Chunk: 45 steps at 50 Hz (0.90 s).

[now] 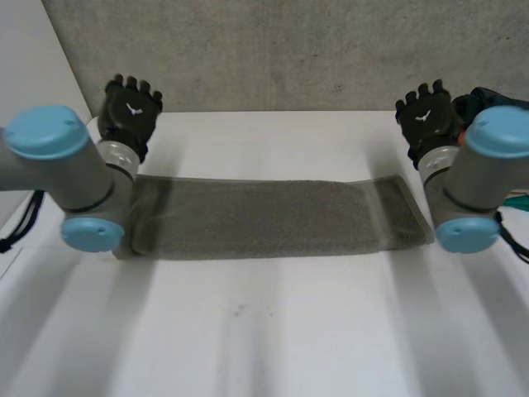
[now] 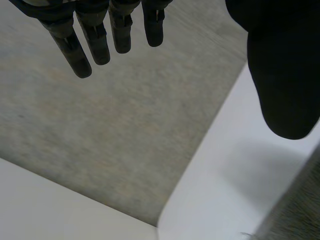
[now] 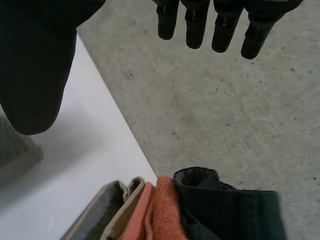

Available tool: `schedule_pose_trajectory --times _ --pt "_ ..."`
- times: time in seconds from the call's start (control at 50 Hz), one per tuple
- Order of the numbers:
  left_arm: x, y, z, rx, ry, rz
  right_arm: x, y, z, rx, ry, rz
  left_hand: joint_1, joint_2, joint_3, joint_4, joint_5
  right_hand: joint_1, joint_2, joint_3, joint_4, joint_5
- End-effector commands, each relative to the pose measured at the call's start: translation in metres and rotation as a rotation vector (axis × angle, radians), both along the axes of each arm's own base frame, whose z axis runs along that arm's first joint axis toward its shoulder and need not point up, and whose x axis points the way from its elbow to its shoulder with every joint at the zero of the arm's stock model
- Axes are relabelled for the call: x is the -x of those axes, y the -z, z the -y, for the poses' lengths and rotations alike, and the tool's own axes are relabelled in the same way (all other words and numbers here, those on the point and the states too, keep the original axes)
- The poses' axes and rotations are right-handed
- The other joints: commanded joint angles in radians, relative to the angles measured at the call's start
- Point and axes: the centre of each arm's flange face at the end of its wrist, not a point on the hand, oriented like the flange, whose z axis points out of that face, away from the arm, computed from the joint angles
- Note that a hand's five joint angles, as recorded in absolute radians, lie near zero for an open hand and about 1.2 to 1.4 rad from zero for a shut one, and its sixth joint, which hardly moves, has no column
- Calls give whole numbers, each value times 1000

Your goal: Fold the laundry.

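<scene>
Towel: the grey-green towel [image 1: 273, 217] lay flat on the white table [image 1: 264, 331] as 1 long, narrow band, running from 9 o'clock to 3 o'clock across the middle in the head view.
Left hand: the left hand [image 1: 131, 107] hovered at 10 o'clock of the towel, off the cloth, fingers straight and spread, holding nothing.
Right hand: the right hand [image 1: 426, 116] hovered at 2 o'clock of the towel, also clear of it, fingers apart and empty.
Step in hand: judged a pause between folds, with the lengthwise fold done and the crosswise fold not yet begun.
Next move: probably 1 hand had to drop to a short end, pinch its corners, and carry it over to the far end.
Waiting laundry: a heap of clothes [image 3: 200, 210], grey, beige, orange and dark green, sat just beyond the right hand at 3 o'clock.
Writing: none readable; each hand's back bore 1 small white mark.
</scene>
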Motion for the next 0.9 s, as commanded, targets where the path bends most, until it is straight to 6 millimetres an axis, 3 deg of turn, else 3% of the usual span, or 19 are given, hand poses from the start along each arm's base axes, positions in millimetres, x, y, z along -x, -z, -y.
schedule_pose_trajectory --times 0.02,0.1,0.18,0.32,0.48,0.52,0.54,0.66,0.74,0.8,0.9 --pt "-14 -18 -43 -30 29 5 19 -19 -43 -212 -43 59 -11 -33 -41 -29 -47 -49 -36 -33 -41 -49" --pt "-18 -6 -67 -88 70 14 37 3 -60 -428 -24 71 -11 -33 -41 -29 -47 -49 -36 -33 -41 -49" --pt "-22 3 -83 -137 91 -1 53 22 -68 -562 -14 93 -11 -33 -41 -29 -47 119 132 135 128 120" --pt "-23 13 -93 -195 103 -65 67 44 -57 -563 -46 138 -11 -33 -41 -29 -47 207 220 224 216 208" --pt "-21 13 -94 -202 110 -91 64 79 -43 -548 -68 130 -7 -30 -37 -25 -44 301 314 318 310 302" --pt "-21 13 -94 -204 109 -91 63 84 -41 -553 -66 129 -7 -30 -37 -25 -44 450 463 466 459 450" --pt "-20 13 -95 -202 111 -91 64 85 -37 -540 -65 127 -7 -30 -37 -25 -44 1134 1147 1150 1143 1135" --pt "-21 8 -97 -191 110 -94 70 79 -32 -513 -29 128 -7 -30 -37 -25 -44 1172 1185 1189 1181 1173" --pt "-22 0 -97 -172 109 -102 95 69 -28 -499 38 135 -7 -30 -37 -25 -44 1172 1185 1189 1181 1173" --pt "-24 -6 -98 -158 107 -106 118 50 -24 -447 91 104 -10 -32 -40 -28 -47 1172 1185 1189 1181 1173" --pt "-28 -15 -101 -138 99 -114 158 43 -19 -402 194 -65 -10 -32 -40 -28 -47 1172 1185 1189 1181 1173"
